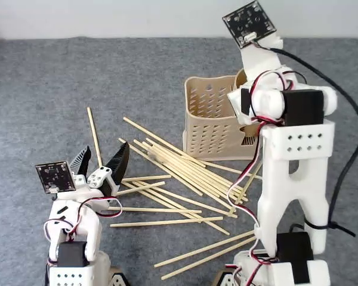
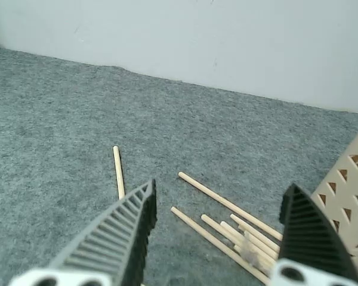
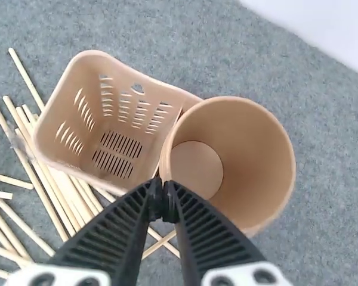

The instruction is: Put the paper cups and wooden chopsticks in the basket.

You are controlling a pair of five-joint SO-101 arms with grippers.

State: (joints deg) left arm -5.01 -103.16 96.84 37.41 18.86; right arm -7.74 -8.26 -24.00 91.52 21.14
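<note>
Basket (image 3: 58,101) empty; right gripper (image 3: 162,199) pinches empty paper cup (image 3: 253,161) rim; left gripper (image 2: 222,187) spread.

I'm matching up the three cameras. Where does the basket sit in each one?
High view: basket right of centre, behind the chopsticks.
Left wrist view: a strip of its perforated wall, beyond the chopsticks.
Right wrist view: seen from above, beside the paper cup.
Shared landmark: the chopsticks piled at its base.
</note>
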